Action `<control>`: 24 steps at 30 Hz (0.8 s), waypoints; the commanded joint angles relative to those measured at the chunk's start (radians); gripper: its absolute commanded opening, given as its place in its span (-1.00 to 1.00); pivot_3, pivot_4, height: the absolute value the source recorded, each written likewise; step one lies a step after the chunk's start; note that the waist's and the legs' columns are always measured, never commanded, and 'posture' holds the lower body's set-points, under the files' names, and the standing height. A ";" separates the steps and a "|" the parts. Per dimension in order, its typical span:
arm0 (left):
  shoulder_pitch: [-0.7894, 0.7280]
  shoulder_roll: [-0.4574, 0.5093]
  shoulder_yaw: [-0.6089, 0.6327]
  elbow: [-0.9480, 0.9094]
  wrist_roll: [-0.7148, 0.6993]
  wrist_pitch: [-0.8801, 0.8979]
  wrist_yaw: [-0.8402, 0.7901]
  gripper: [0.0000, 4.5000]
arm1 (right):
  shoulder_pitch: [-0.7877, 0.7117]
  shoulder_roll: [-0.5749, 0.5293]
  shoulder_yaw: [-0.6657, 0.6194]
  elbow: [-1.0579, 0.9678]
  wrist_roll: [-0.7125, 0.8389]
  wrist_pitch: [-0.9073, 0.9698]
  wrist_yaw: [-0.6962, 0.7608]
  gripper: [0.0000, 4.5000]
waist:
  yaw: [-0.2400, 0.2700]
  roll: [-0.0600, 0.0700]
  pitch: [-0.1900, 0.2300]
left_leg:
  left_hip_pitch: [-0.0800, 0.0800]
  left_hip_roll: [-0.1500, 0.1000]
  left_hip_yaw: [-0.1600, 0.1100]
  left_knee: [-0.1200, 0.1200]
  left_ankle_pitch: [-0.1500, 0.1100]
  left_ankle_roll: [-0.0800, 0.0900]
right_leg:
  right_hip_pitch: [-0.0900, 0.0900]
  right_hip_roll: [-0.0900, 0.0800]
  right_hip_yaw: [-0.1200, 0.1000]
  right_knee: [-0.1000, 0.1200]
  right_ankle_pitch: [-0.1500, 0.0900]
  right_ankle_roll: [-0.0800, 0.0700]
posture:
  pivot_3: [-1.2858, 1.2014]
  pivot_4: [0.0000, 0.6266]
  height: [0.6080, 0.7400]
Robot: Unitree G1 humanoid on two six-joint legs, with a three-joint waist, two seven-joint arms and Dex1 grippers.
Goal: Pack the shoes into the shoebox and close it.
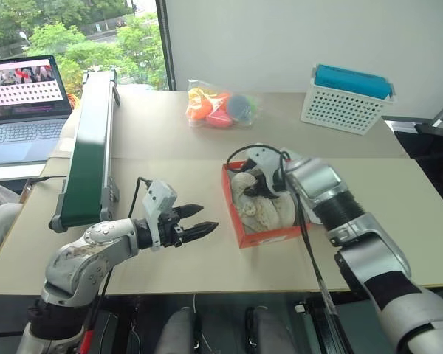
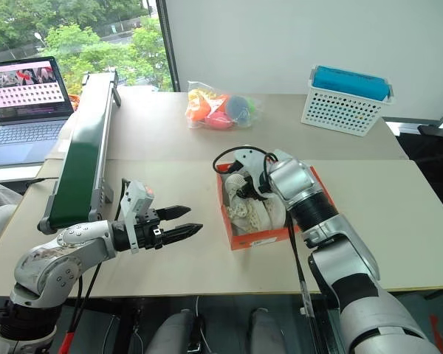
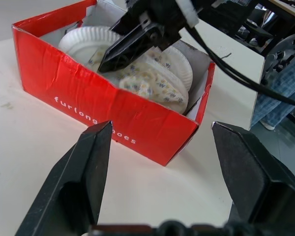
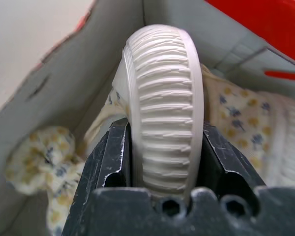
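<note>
An orange-red shoebox [image 1: 245, 230] is seen open on the beige table [image 1: 170, 133], near its front edge, with the right gripper [image 1: 260, 184] reaching down into it. A cream shoe [image 4: 163, 103] is pinched by its ribbed sole between the right gripper's black fingers [image 4: 108, 162], which are closed against both edges of the sole. A second shoe [image 3: 152, 83], patterned with small flowers, is already laid inside the box beside it. The left gripper [image 1: 199, 220] is held above the table, just beside the box's left wall, its fingers spread wide and nothing between them. A bag of colourful balls [image 1: 218, 107] and a white perforated basket [image 1: 345, 105] are set farther back.
</note>
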 commanded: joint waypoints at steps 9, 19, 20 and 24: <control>-0.008 0.016 0.012 -0.037 -0.001 -0.008 0.008 0.52 | 0.069 0.095 -0.190 0.096 -0.001 -0.005 -0.169 -0.19 | -0.002 -0.002 -0.002 | 0.010 0.000 0.000 -0.001 0.000 0.000 | 0.011 0.000 -0.001 -0.001 0.000 0.000 | 0.03 -0.52 0.38; -0.016 0.018 -0.013 -0.022 0.030 -0.039 -0.018 0.54 | 0.043 0.067 -0.344 -0.022 0.062 0.064 -0.184 0.75 | -0.001 0.000 -0.001 | 0.015 0.000 -0.001 -0.003 -0.001 0.001 | 0.015 0.000 -0.001 -0.002 -0.002 0.000 | 0.03 -0.52 0.38; -0.017 0.018 -0.014 -0.020 0.032 -0.040 -0.021 0.54 | 0.042 0.063 -0.351 -0.053 0.078 0.092 -0.174 0.90 | -0.001 0.001 -0.001 | 0.014 0.000 -0.001 -0.003 -0.001 0.001 | 0.015 0.000 -0.001 -0.002 -0.002 0.000 | 0.03 -0.52 0.38; -0.020 0.016 -0.024 -0.006 0.050 -0.052 -0.032 0.54 | 0.032 0.043 -0.416 -0.187 0.153 0.200 -0.147 0.99 | -0.001 0.001 0.000 | 0.014 0.000 -0.001 -0.003 -0.001 0.001 | 0.014 0.000 -0.001 -0.002 -0.002 0.000 | 0.03 -0.52 0.38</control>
